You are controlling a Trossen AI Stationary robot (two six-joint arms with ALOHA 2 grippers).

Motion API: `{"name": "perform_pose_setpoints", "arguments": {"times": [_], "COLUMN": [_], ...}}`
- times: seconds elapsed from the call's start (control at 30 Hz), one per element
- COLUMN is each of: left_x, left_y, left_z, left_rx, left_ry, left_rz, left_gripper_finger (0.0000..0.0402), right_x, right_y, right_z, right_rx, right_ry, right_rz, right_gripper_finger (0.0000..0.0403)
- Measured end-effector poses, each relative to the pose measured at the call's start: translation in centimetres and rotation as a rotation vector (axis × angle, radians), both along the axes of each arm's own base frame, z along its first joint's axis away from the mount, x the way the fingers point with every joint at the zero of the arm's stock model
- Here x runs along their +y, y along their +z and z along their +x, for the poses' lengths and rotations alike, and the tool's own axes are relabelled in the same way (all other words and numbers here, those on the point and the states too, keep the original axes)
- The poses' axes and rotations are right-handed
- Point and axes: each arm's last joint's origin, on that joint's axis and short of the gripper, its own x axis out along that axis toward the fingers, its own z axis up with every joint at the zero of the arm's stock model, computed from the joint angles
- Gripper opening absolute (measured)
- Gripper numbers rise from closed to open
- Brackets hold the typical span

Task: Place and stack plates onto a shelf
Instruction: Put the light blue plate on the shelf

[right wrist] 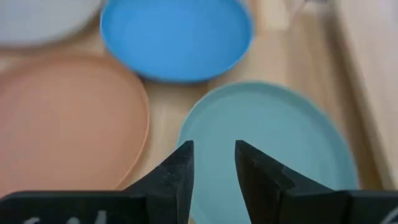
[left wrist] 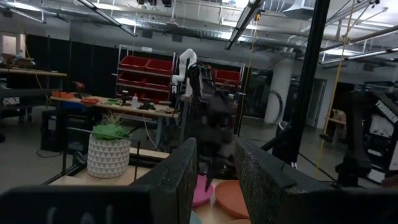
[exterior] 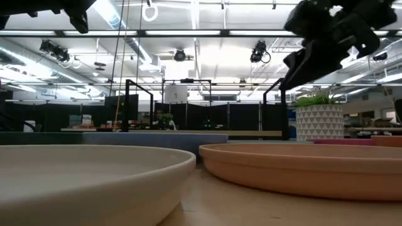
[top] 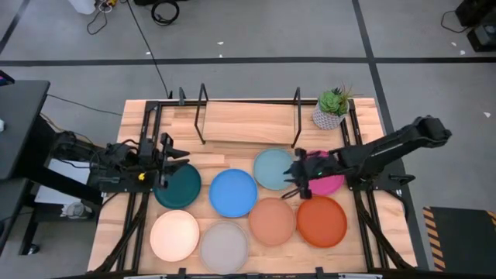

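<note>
Nearest the front edge of the surface (top: 232, 115) lie the cream plate (top: 174, 235) and the grey plate (top: 224, 246), side by side. To their right sit the peach plate (top: 271, 220) and the orange-red plate (top: 322, 221), rims close or touching. All four lie flat and untouched, apparently laid out in a loose grid so each rim can be reached from above.

The next row holds the dark teal plate (top: 178, 187), the blue plate (top: 232, 193), the light blue plate (top: 273, 168) and the magenta plate (top: 324, 177).

The left pincer (top: 165, 160) hangs over the far-left rim of the dark teal plate, fingers parted by a narrow gap and holding nothing.

The right pincer (right wrist: 212, 163) hovers above the near rim of the light blue plate, fingers slightly apart and empty. In my judgement it is lining up on that edge for a rim grasp.

Open room is tight here: the blue and peach plates lie just beside the light blue one, so a descent risks nudging a neighbour.

Farthest back stands the shelf (top: 248, 116), its wooden board bare between the black uprights and offering free room for stacking. The potted plant (top: 332, 108) stands at its right end, near the right arm's likely path.
</note>
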Motion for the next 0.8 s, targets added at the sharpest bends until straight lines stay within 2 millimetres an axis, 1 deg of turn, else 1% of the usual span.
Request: {"name": "perform_pose_setpoints", "arguments": {"times": [0.17, 0.37, 0.6, 0.7, 0.8], "left_x": [0.0, 0.0, 0.0, 0.0, 0.0], "left_y": [0.0, 0.0, -0.2, -0.3, -0.4], "left_z": [0.0, 0.0, 0.1, 0.1, 0.1], "left_rx": [-0.001, 0.001, 0.025, 0.036, 0.041], "left_ry": [0.0, 0.008, 0.008, 0.009, 0.01], "left_rz": [0.0, 0.006, 0.016, 0.02, 0.022], "left_gripper_finger": [0.0117, 0.0117, 0.0117, 0.0117, 0.0117], "right_x": [1.7, 3.3, 4.0, 4.2, 4.1], "right_y": [-0.8, -2.2, -3.6, -4.4, -5.1], "right_z": [2.5, 4.6, 6.0, 6.5, 6.7], "right_rx": [0.176, 0.367, 0.549, 0.586, 0.608], "right_ry": [0.017, 0.024, 0.068, 0.087, 0.092], "right_rz": [-0.085, -0.197, -0.251, -0.271, -0.291], "right_gripper_finger": [0.0136, 0.0142, 0.0165, 0.0165, 0.0155]}}
